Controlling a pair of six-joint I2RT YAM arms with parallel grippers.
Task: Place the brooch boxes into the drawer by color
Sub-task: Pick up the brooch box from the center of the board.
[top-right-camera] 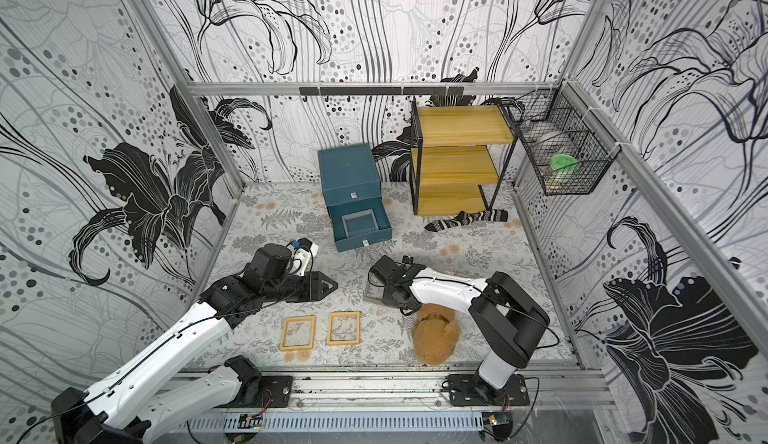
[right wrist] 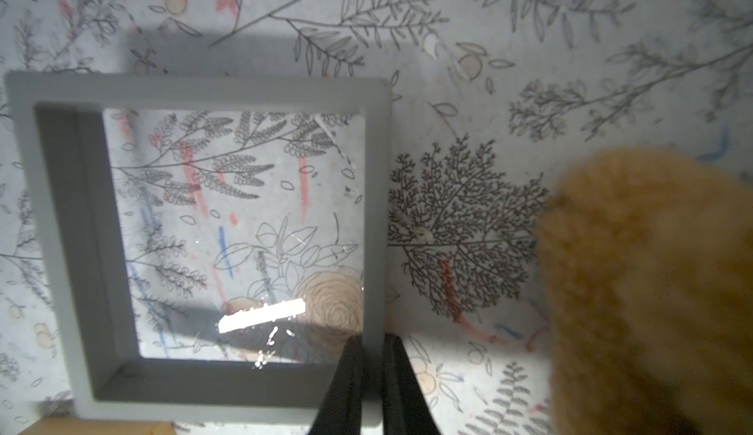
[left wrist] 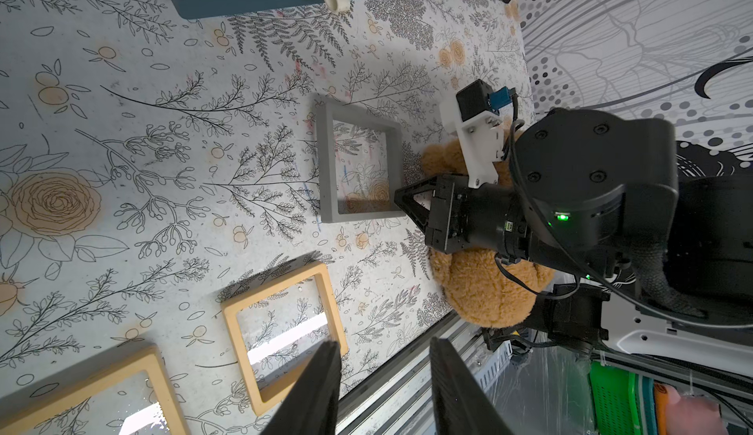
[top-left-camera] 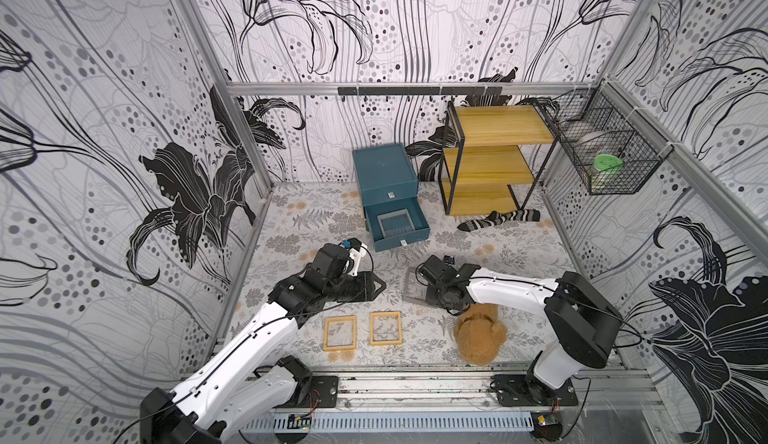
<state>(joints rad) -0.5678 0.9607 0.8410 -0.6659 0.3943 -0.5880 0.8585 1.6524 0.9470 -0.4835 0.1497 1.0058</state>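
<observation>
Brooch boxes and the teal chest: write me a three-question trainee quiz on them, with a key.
1. True or false: the open drawer holds a yellow-tan box.
2. How many yellow-tan boxes lie on the table? A one, B two, C three.
3. Fill in: the right tool clamps the rim of a ___ box.
Key: 1 false, it holds the stored grey box; 2 B; 3 grey, the loose grey box.
</observation>
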